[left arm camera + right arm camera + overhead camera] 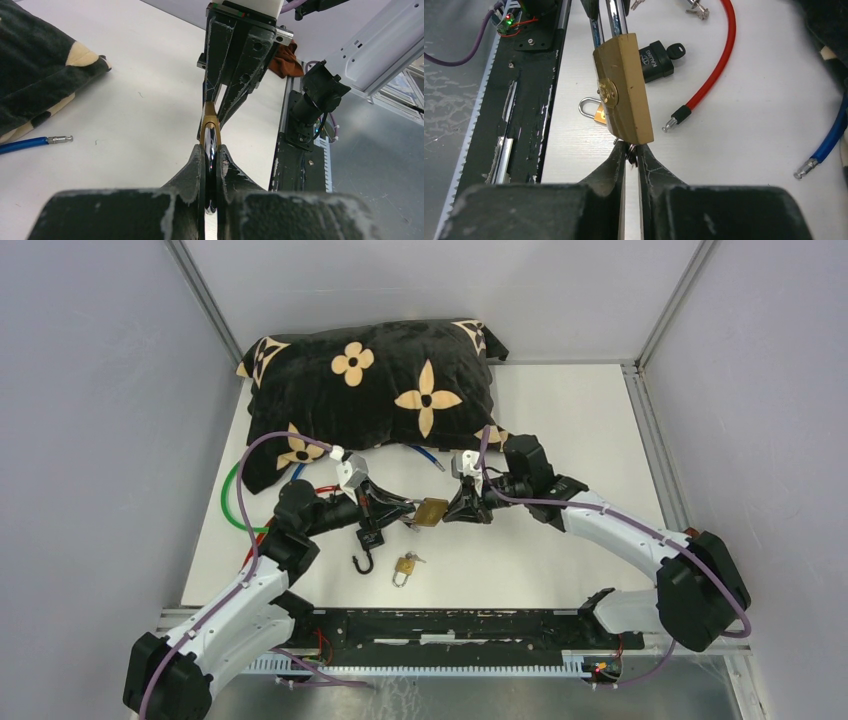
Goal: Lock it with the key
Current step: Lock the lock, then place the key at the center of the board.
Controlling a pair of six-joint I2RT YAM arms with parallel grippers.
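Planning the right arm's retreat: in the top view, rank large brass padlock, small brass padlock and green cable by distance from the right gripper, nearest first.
From the right gripper:
1. large brass padlock, at its fingertips, just left.
2. small brass padlock, lying on the table, nearer the front.
3. green cable, far left, by the pillow.

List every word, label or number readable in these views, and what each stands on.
"KAVING", last letters unsure: white print on the black lock body.
Round emblem on the brass padlock: too blurred to read.
Nothing legible on the small padlock.
Flower pattern only on the pillow, no text.
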